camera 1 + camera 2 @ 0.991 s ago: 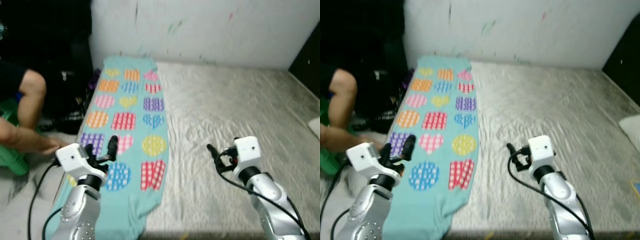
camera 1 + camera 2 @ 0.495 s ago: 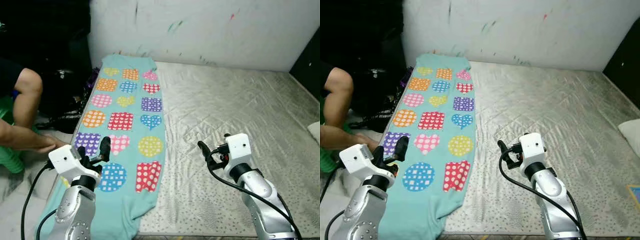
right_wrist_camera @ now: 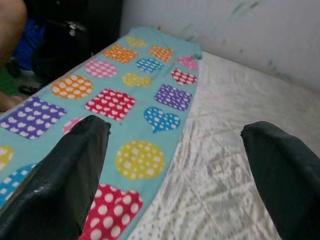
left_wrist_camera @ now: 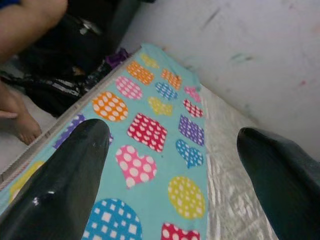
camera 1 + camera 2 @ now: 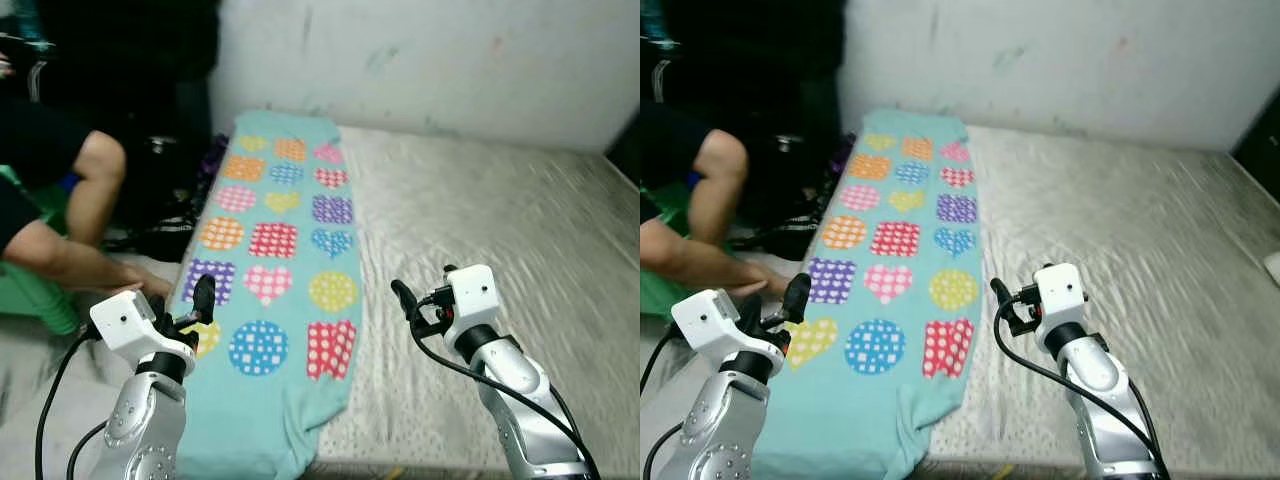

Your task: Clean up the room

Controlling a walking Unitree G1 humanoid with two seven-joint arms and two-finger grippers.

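A teal blanket [image 5: 282,238] printed with dotted hearts, squares and circles lies lengthwise along the left side of a grey quilted mattress [image 5: 480,210]. Its near end hangs over the mattress's front edge. My left gripper [image 5: 184,306] hovers open above the blanket's near left corner, nothing between its fingers [image 4: 65,185]. My right gripper [image 5: 416,304] is open too, above bare mattress just right of the blanket's near end. The right wrist view looks along the blanket [image 3: 150,100] between the wide-apart fingers [image 3: 65,175].
A person [image 5: 70,200] sits on a low green stool at the left, one hand [image 5: 135,288] down close to my left gripper. Dark bags [image 5: 170,195] sit beside the mattress's left edge. A white marked wall [image 5: 450,60] runs along the mattress's far side.
The camera has swung a little left, so the whole scene sits further right and more of the person shows. Both grippers stay raised and open, about as before.
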